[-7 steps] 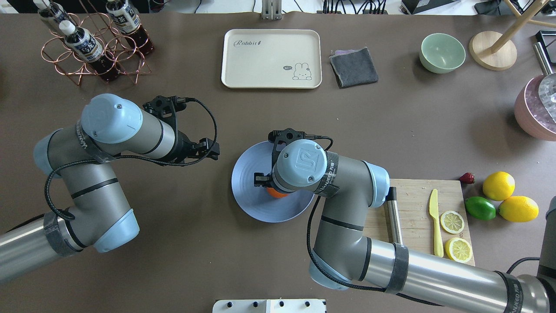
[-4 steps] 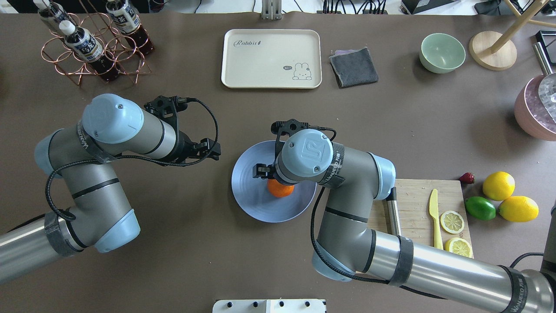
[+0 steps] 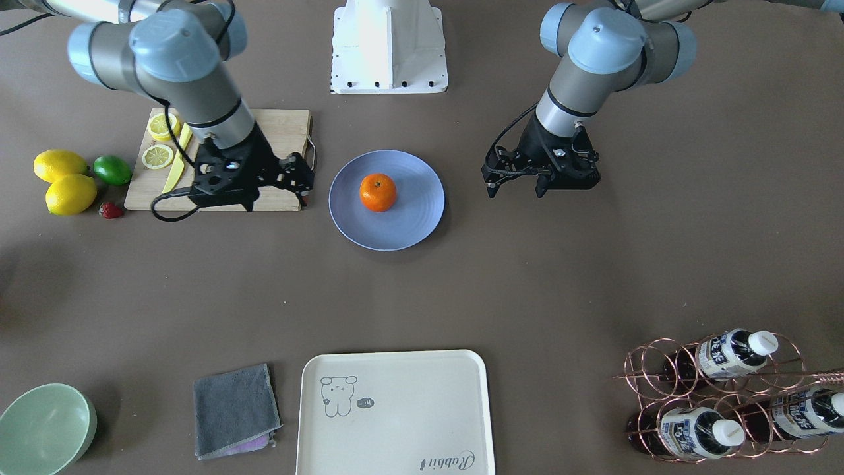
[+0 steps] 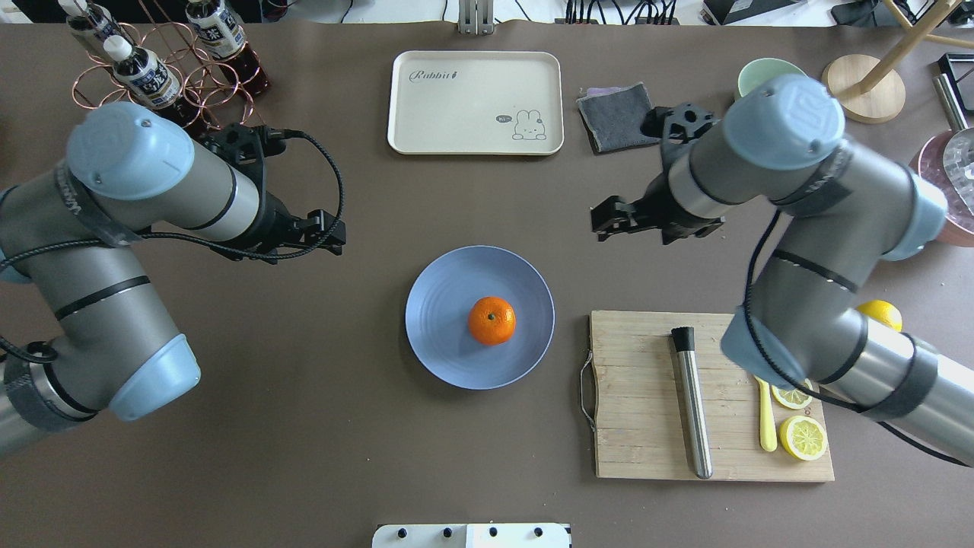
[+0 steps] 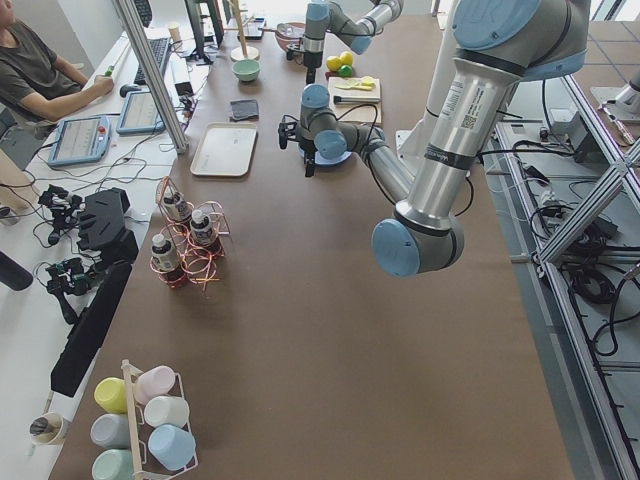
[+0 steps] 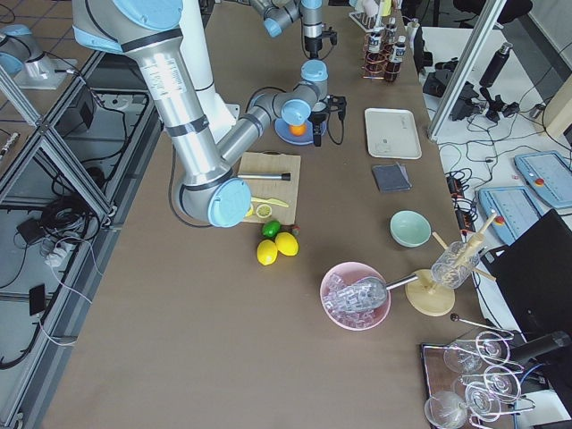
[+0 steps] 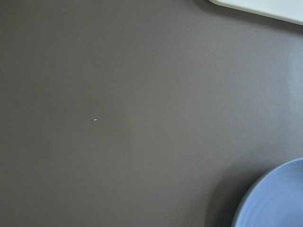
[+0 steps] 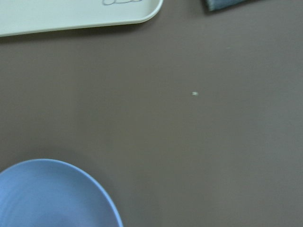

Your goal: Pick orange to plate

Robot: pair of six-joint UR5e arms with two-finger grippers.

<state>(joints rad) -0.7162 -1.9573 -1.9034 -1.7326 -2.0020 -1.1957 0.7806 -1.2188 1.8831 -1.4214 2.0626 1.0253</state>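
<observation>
The orange (image 4: 491,320) (image 3: 378,192) sits stem-up near the middle of the periwinkle plate (image 4: 441,320) (image 3: 412,214), free of both grippers. My right gripper (image 4: 603,221) (image 3: 298,177) hangs open and empty above the table, to the plate's back right. My left gripper (image 4: 335,236) (image 3: 515,190) stands open and empty to the plate's back left. Each wrist view catches a plate (image 7: 279,198) (image 8: 47,194) edge, the tray's edge and bare table; the fingers are out of view there.
A wooden cutting board (image 4: 647,396) with a steel rod (image 4: 691,403), yellow knife and lemon slices lies right of the plate. Cream tray (image 4: 475,103), grey cloth (image 4: 618,116) and bottle rack (image 4: 152,68) line the far side. Lemons (image 3: 62,181) and a lime (image 3: 112,169) lie beyond the board.
My right gripper has let go of the orange, risen and swung away to the back right, uncovering the plate. The left arm has risen a little.
</observation>
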